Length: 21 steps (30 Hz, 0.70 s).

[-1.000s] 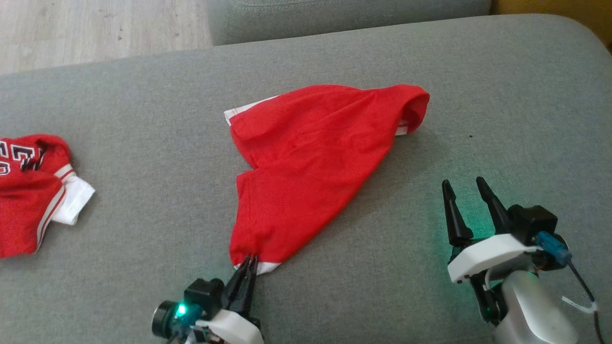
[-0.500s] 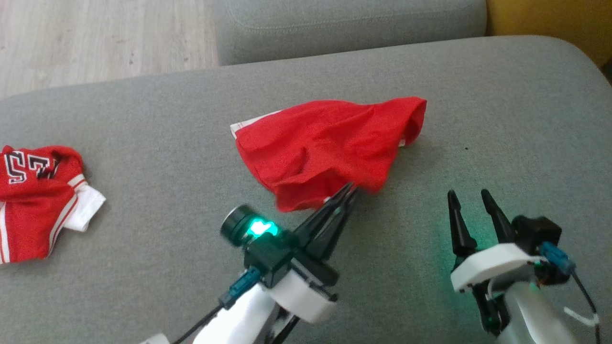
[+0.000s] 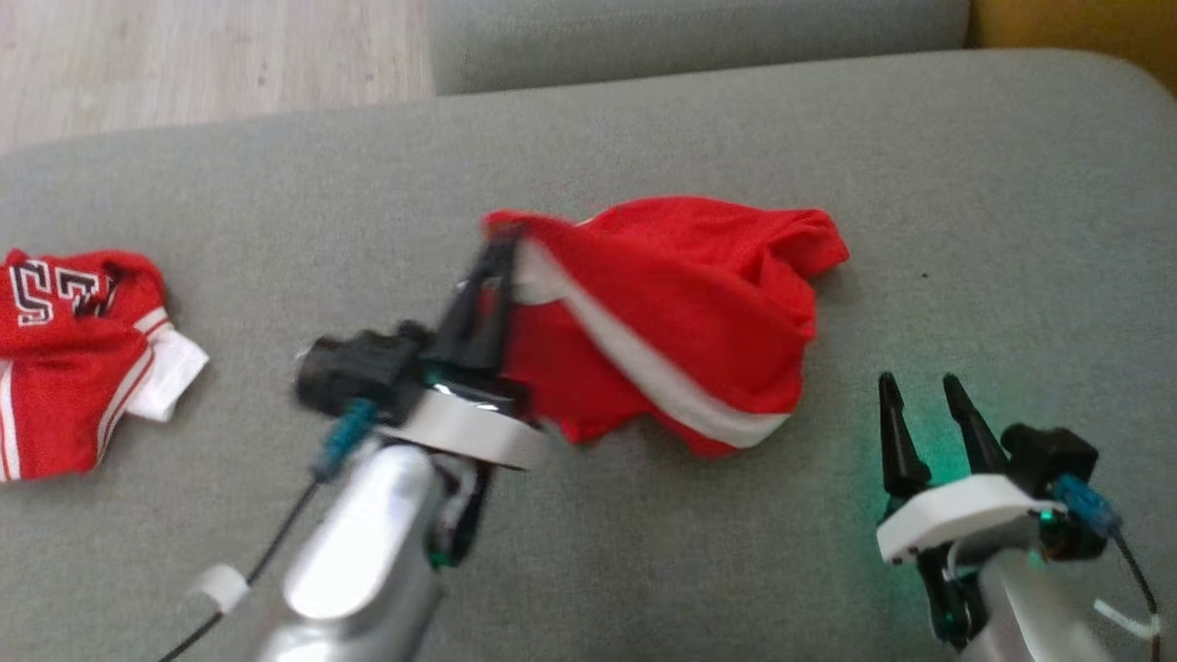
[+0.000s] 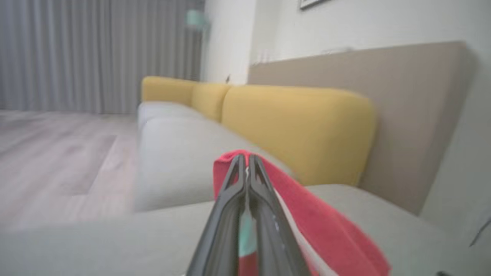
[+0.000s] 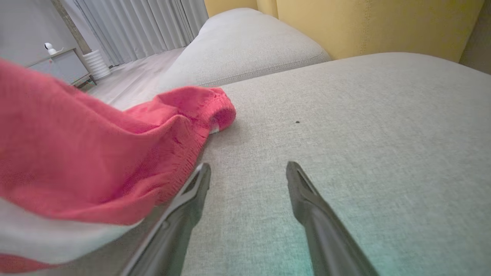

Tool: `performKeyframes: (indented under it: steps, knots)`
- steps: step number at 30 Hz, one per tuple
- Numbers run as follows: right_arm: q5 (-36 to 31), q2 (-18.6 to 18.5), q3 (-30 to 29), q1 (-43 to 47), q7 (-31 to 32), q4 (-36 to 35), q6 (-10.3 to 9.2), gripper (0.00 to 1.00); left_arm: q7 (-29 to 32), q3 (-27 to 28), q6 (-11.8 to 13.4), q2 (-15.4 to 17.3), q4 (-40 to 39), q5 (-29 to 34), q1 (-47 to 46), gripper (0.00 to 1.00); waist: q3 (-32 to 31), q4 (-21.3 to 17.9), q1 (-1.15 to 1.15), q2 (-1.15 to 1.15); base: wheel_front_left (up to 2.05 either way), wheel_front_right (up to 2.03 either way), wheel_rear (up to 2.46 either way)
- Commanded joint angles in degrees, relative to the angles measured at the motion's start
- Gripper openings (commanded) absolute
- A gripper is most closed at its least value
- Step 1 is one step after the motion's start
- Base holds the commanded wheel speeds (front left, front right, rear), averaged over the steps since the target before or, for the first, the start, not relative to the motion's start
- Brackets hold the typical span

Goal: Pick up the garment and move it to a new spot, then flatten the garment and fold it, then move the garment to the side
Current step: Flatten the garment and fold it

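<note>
One corner pinched shut in your left pincer (image 3: pixel 504 246) | right pincer (image 3: pixel 919 382) gapes empty | jerk, and garment (image 3: pixel 699 313) slips.

Grey sofa (image 3: pixel 965 184) under garment (image 3: pixel 699 303), jersey (image 3: pixel 64 368)

garment (image 3: pixel 699 294): red, one white band. jersey (image 3: pixel 64 368): red, white trim, black-and-white lettering. sofa seat (image 3: pixel 965 184) grey, backrest (image 4: pixel 299 126) yellow. floor (image 3: pixel 184 46) pale wood grain. curtains (image 4: pixel 96 53) grey. right end effector (image 3: pixel 918 380): black, white mount (image 3: pixel 956 515), green glow on the seat beside it.
</note>
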Motion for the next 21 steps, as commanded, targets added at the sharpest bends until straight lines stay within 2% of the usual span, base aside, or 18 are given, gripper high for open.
performKeyframes:
  steps: [1, 5, 9, 10, 11, 12, 21]
  knots:
    - [0.6, 0.2, 2.0, -3.4, -0.7, -2.0, -0.04, 1.0, -0.2, 4.7, 0.8, 1.3, 1.5, 0.4, -2.0, 0.0, 1.6, 0.2, 0.0, 0.0, 0.0, 0.0, 0.0]
    - [1.6, 0.2, 3.8, -5.2, -0.7, -2.3, -0.04, 1.0, -0.2, 10.9, 1.8, 3.7, 9.3, 2.2, -0.6, 0.0, 3.6, 0.3, 0.0, 0.0, 0.0, 0.0, 0.0]
    - [2.9, 0.2, 6.2, -6.0, -0.7, -2.3, -0.04, 1.0, -0.2, 17.1, 2.6, 4.7, 14.0, 3.1, 0.8, 0.0, 4.6, 0.6, 0.0, 0.0, 0.0, 0.0, 0.0]
    - [3.3, 0.2, 6.9, -6.1, -0.7, -2.3, -0.04, 1.0, -0.2, 18.2, 2.5, 4.7, 14.8, 3.5, 1.1, 0.27, 4.7, 0.7, 0.0, 0.0, 0.0, 0.0, 0.0]
    - [3.8, 0.2, 7.8, -6.2, -0.7, -2.3, -0.04, 1.0, -0.2, 19.3, 2.5, 4.6, 15.3, 3.9, 1.5, 0.47, 4.7, 0.8, 0.0, 0.0, 0.0, 0.0, 0.0]
    - [4.8, 0.2, 9.6, -6.1, -0.7, -2.4, -0.04, 1.0, -0.2, 20.6, 1.7, 4.2, 16.3, 5.0, 2.4, 1.0, 4.6, 1.1, 0.0, 0.0, 0.0, 0.0, 0.0]
    - [9.7, -0.4, 17.5, -4.4, -0.7, -1.7, -0.04, 1.0, -0.2, 24.5, -0.5, 0.8, 12.2, 9.5, 8.8, 1.0, 3.4, 3.0, 0.0, 0.0, 0.0, 0.0, 0.0]
